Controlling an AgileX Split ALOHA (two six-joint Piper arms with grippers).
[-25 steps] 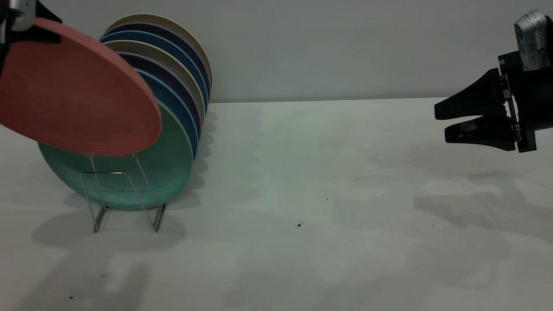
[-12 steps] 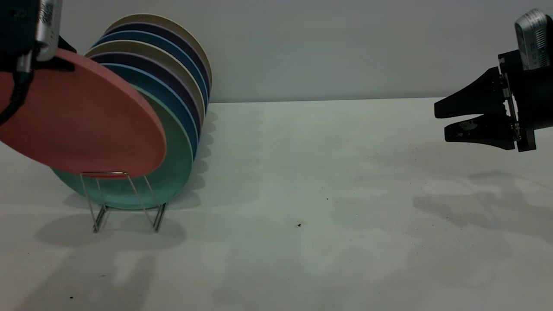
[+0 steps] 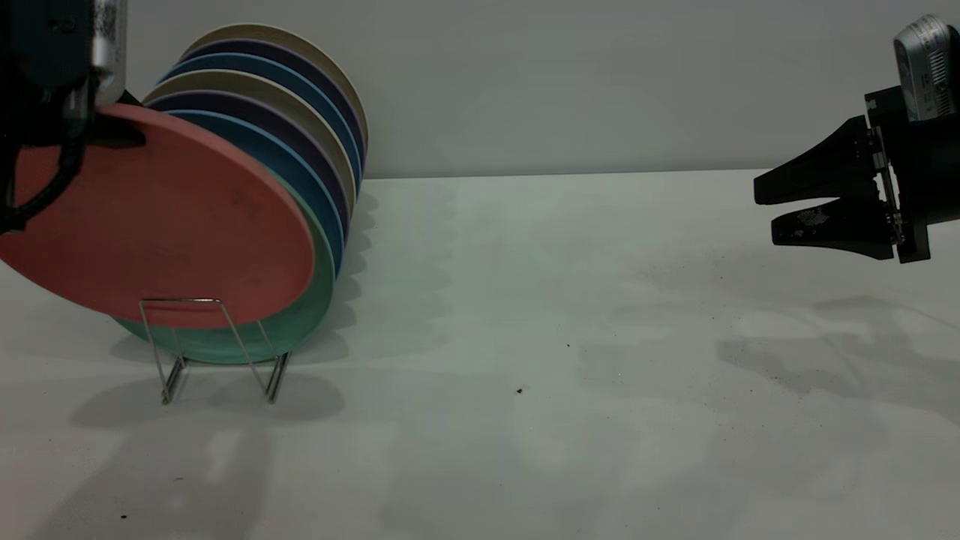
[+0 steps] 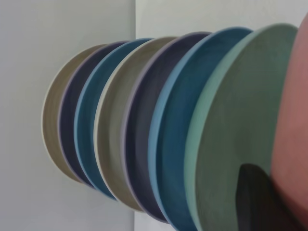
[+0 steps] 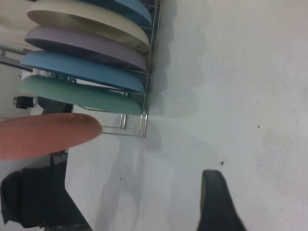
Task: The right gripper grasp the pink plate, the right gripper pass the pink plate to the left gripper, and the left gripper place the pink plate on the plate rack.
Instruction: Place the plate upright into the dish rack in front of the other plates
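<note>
Lowering toward the near end of the plate rack (image 3: pixel 217 341), the pink plate (image 3: pixel 165 225) hangs tilted at the table's (image 3: pixel 525 337) left side, its lower edge dipping behind the rack's nearest wire loop. The left end effector (image 3: pixel 112 131) is clamped on the plate's upper rim, high at the left edge of the exterior view. Just behind the pink plate, a mint-green plate (image 3: pixel 319 277) stands in the rack, and behind that a row of blue, purple and cream plates (image 3: pixel 315 135) leans toward the back wall. From the right wrist view, the pink plate appears to be still apart from the green one and short of the rack's base. This looks like the final step, placing. The next move likely calls for easing the plate down into the free front slot, then letting go. Far off at the table's right edge, the right end effector (image 3: pixel 765 217) hovers idle, fingers slightly parted and holding nothing.
</note>
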